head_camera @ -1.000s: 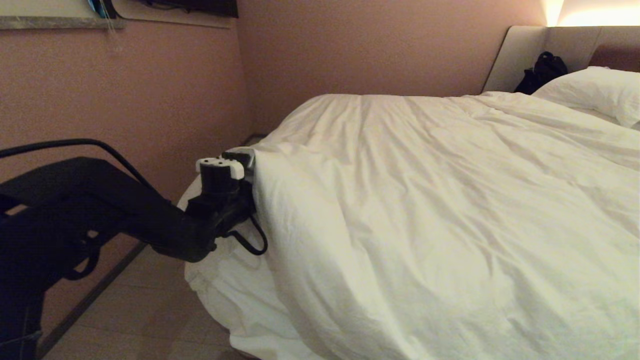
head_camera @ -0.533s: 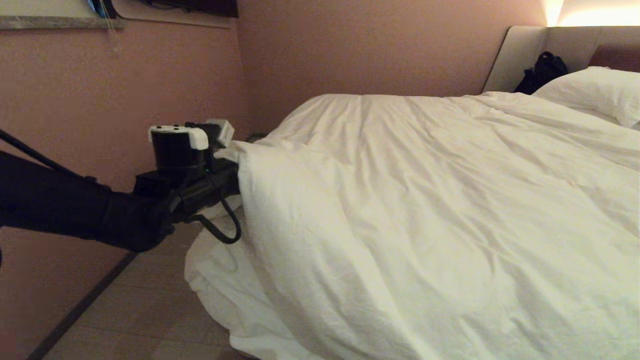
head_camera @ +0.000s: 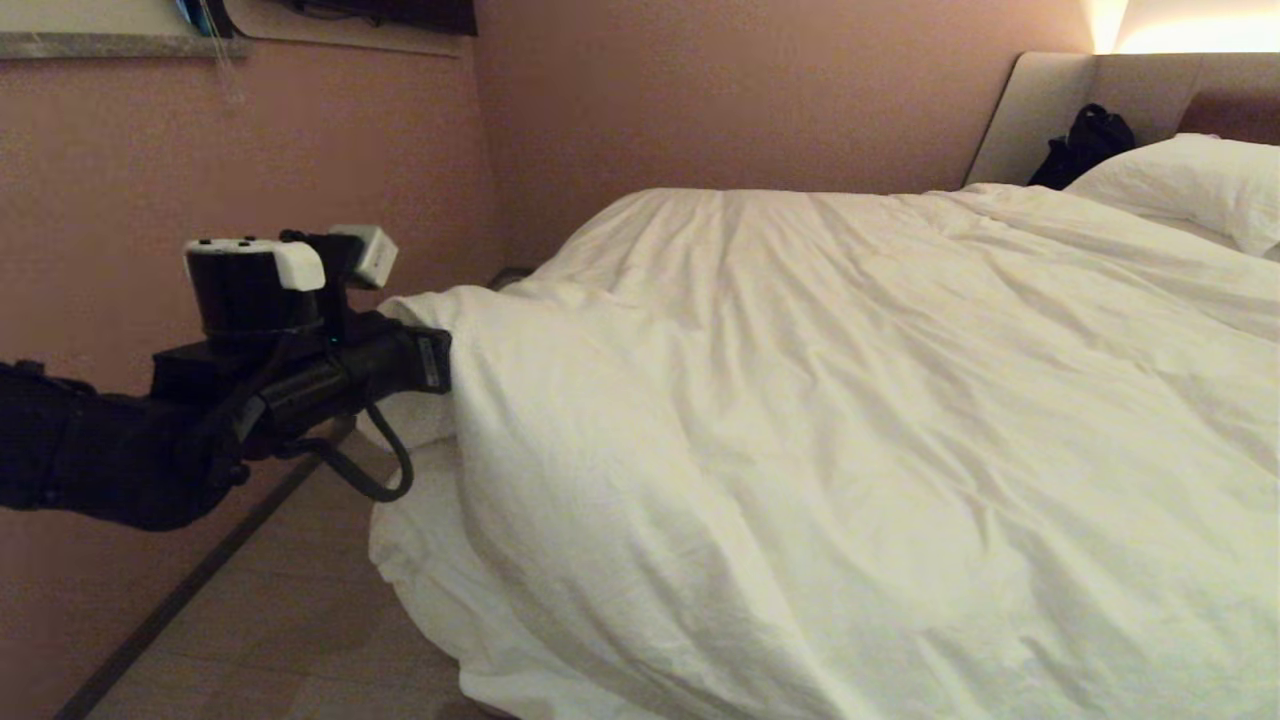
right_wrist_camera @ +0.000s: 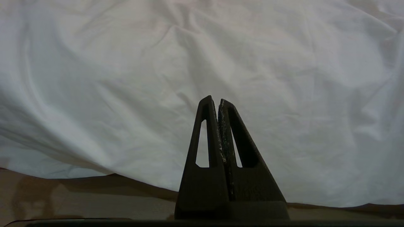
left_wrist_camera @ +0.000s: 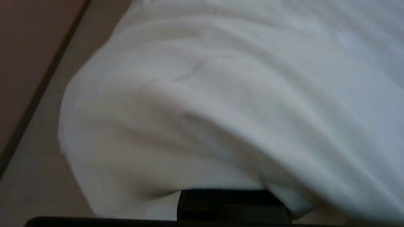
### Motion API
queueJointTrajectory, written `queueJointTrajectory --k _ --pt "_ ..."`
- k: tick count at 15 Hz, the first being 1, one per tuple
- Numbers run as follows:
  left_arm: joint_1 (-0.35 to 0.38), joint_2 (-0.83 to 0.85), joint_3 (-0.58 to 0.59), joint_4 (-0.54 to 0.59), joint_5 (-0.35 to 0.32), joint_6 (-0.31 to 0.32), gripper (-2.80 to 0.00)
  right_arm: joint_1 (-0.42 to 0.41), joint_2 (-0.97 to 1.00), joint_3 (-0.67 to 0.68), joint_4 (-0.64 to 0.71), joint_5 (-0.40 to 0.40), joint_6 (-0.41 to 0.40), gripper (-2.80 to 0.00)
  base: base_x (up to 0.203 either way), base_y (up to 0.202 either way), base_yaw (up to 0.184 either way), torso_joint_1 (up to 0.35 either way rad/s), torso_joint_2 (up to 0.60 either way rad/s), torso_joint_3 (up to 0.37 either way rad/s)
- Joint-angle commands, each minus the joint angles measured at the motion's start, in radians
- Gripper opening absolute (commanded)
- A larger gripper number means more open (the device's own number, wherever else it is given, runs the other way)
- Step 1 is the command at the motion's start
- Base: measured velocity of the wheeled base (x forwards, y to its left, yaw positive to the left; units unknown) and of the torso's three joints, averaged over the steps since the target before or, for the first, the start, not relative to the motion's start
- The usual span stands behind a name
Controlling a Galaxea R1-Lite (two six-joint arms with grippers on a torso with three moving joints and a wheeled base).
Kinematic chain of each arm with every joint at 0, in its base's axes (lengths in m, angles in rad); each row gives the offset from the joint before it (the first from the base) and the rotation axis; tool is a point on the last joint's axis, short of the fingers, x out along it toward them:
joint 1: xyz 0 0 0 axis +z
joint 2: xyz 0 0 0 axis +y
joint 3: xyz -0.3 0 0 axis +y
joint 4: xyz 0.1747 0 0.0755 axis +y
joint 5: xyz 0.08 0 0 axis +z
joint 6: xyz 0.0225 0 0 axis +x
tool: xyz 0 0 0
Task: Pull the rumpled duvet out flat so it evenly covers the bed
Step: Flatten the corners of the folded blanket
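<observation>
The left gripper [head_camera: 435, 360] is clamped on a corner of the white duvet [head_camera: 850, 430], lifting it off the bed [head_camera: 420, 590] beyond the mattress edge. From the gripper the quilt spreads away, puffy and creased, toward a pillow [head_camera: 1190, 185] at the far end. It looks soft, bulky and fairly heavy, so a hem or corner gives the surest hold. The right gripper [right_wrist_camera: 218, 101] hangs closed and empty just before draped fabric.
</observation>
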Motion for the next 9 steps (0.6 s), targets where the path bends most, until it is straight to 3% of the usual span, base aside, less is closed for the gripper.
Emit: queueJointTrajectory --k 1,9 --pt "0.011 -0.016 0.077 -0.015 0.000 -0.001 -2.80 0.000 0.000 0.000 0.000 -0.001 0.000 -2.80 0.000 0.000 0.000 0.000 0.00 0.000" --pt "0.019 -0.079 0.271 -0.022 0.001 0.000 -2.80 0.000 0.000 0.000 0.000 -0.001 0.000 -2.80 0.000 0.000 0.000 0.000 0.00 0.000"
